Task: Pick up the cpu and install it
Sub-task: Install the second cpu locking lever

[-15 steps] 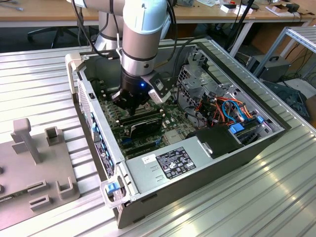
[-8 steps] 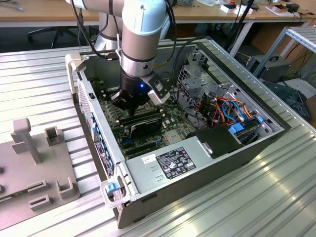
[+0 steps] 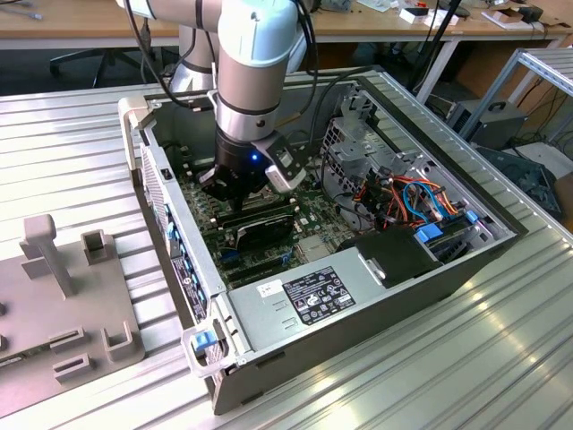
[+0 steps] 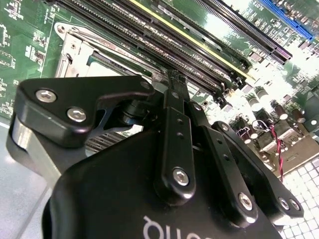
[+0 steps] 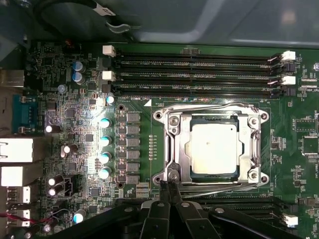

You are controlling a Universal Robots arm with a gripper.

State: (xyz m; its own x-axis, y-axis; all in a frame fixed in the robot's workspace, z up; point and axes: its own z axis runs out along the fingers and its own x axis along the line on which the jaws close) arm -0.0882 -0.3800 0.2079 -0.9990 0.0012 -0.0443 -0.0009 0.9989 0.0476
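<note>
The cpu [image 5: 213, 148], a flat silver-grey square, lies seated in its socket on the green motherboard [image 5: 75, 124], with the hinged metal frame [image 5: 172, 124] down around it. My gripper [image 5: 168, 188] is shut, its two black fingertips pressed together just off one corner of the socket frame, and I see nothing between them. In the second wrist view the closed fingers [image 4: 175, 99] point down at the board beside the socket frame [image 4: 75, 50]. In the exterior view my gripper [image 3: 235, 193] is lowered deep inside the open computer case [image 3: 358, 305].
Rows of memory slots [image 5: 199, 74] run along both sides of the socket. A black card [image 3: 260, 228], the power supply [image 3: 313, 296] and bundled cables [image 3: 412, 197] fill the case. A grey fixture plate [image 3: 63, 305] lies at the exterior view's left on the ribbed metal table [image 3: 501, 358].
</note>
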